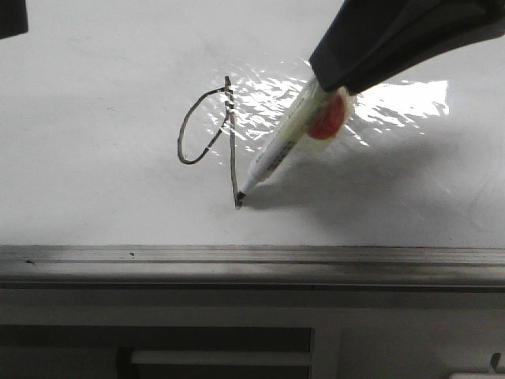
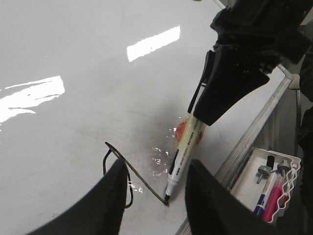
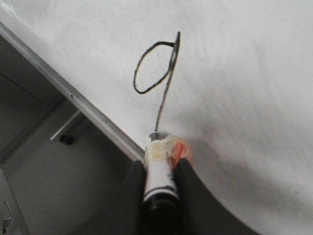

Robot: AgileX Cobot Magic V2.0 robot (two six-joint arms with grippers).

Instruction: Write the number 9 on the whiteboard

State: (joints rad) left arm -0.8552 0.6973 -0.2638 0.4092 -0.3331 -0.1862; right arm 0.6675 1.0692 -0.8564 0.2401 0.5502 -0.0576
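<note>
The number 9 (image 1: pixel 207 136) is a thin black line on the whiteboard (image 1: pixel 95 181): an oval loop on the left and a long straight tail running down to near the front frame. It also shows in the left wrist view (image 2: pixel 139 178) and the right wrist view (image 3: pixel 156 66). My right gripper (image 1: pixel 335 87) is shut on a white marker (image 1: pixel 280 150) with a red patch. The marker tip touches the lower end of the tail. My left gripper (image 2: pixel 154 200) is open and empty, above the board beside the 9.
The grey metal frame edge (image 1: pixel 252 264) runs along the front of the board. A white tray (image 2: pixel 274 188) with spare markers sits beyond the frame in the left wrist view. A wrinkled shiny patch (image 1: pixel 268 99) lies behind the marker.
</note>
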